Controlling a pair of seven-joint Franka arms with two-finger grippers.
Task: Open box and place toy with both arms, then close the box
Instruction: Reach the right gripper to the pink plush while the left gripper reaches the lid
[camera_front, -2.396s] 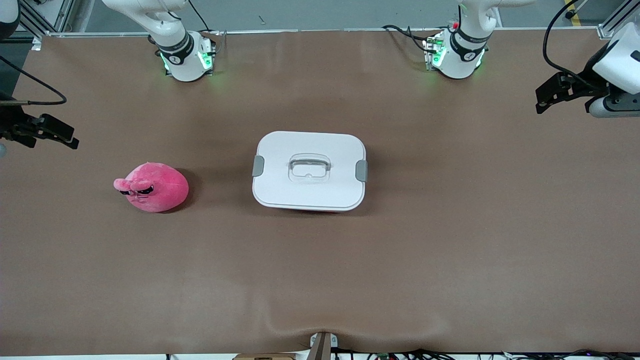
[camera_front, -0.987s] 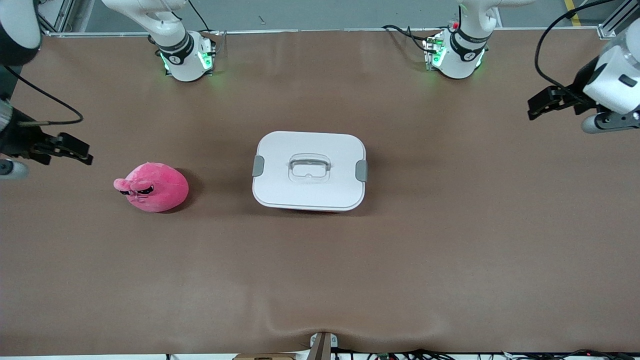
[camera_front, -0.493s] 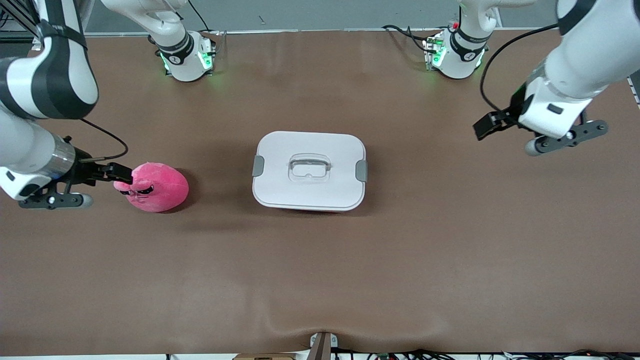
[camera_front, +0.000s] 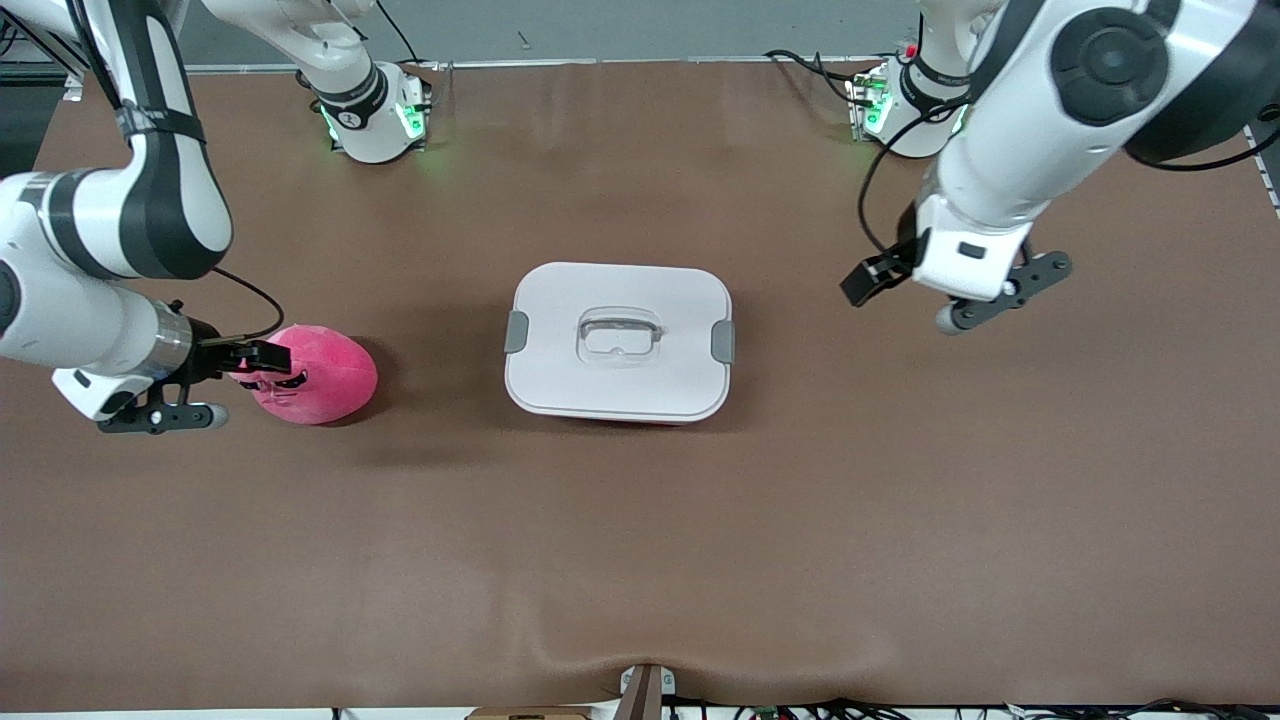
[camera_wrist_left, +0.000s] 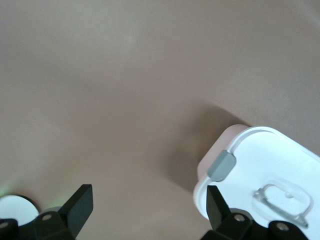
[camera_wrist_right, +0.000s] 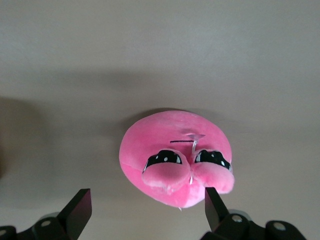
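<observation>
Meanwhile, toward the right arm's end of the table (camera_front: 640, 560), the right end effector (camera_front: 262, 360) hung released over the toy's (camera_front: 322, 375) face, its fingers (camera_wrist_right: 80, 210) spread wide and gripping nothing. At mid-table the box (camera_front: 618, 340) sat shut, its lid on and both grey clips (camera_front: 722, 342) down. Near the box, toward the left arm's end, the left end effector (camera_front: 866, 282) hovered over bare table, likewise released and empty.
</observation>
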